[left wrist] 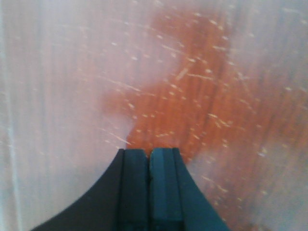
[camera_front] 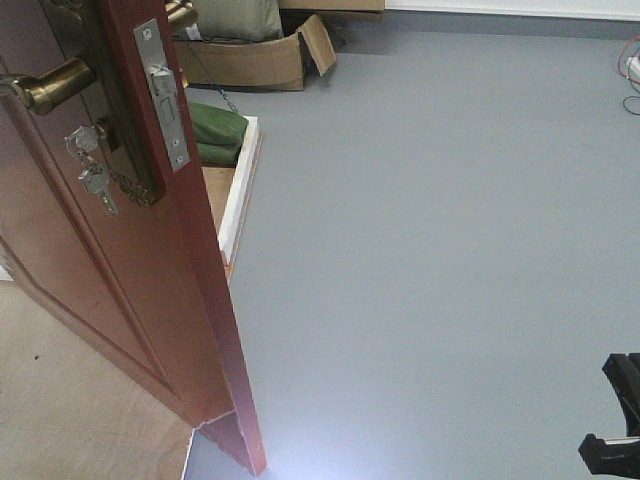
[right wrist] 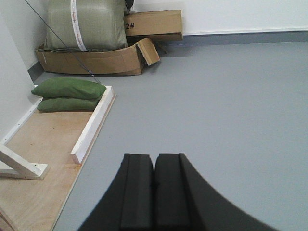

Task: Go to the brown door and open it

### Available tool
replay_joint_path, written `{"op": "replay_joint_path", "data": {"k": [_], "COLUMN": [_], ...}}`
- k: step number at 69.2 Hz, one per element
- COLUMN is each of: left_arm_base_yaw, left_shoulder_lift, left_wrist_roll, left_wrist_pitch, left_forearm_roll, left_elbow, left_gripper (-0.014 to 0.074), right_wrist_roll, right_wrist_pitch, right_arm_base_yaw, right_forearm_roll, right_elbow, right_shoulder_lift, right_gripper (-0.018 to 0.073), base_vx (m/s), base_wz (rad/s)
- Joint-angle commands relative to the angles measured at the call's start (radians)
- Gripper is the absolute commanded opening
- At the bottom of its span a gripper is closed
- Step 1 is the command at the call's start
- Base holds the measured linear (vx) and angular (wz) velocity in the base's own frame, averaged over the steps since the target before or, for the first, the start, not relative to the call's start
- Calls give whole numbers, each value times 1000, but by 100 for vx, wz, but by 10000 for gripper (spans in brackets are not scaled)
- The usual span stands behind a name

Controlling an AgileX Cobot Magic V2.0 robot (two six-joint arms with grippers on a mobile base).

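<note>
Pressed shut, the black pads of my left gripper (left wrist: 148, 156) fill the bottom of the left wrist view with nothing between them. Straight ahead of them is glossy reddish-brown wood, scratched and washed out by glare. I take it for the face of the tall reddish-brown panelled door (camera_front: 100, 280). The tips are very near it, but I cannot tell whether they touch.

From the front camera the door stands at the left. Its free edge is turned towards me and runs top to bottom, leaning a little in the frame. The silver latch plate (camera_front: 163, 95) is bare on that edge, so I judge the leaf is off its catch and partly open. The brass lever handle (camera_front: 50, 85) lies crosswise high on the face, and small silver keys (camera_front: 92, 170) hang just below it.

My right gripper (right wrist: 154, 161) is likewise closed and empty. It looks out over plain grey floor (right wrist: 231, 96) towards green sandbags (right wrist: 67, 94) and a white wooden frame rail (right wrist: 94, 122), with no door in its sight.

So the door lies ahead of the left arm and well to the left of the right one. Any further swing would fall to the left arm, pushing square against the face. A slide of the pads along the glossy wood is the risk.
</note>
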Motion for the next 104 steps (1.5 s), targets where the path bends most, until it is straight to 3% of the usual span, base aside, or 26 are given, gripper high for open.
{"op": "replay_joint_path", "data": {"k": [1,104], "left_arm_base_yaw": [-6,-6], "left_shoulder_lift": [-16,-12], "left_wrist_roll": [0,0], "left_wrist_pitch": [-24,-25], "left_forearm_roll": [-26,-26], "left_elbow": [-30,-30], "left_gripper": [17,17], "right_wrist_roll": [-11,-11], "right_wrist_pitch": [-81,-80], "right_arm_base_yaw": [-1,-1], "right_forearm_roll": [-5,-5], "right_elbow": [2,2], "right_shoulder_lift": [-16,-16], "right_gripper": [0,0], "base_vx": [0,10], "base_wz": [0,-1]}}
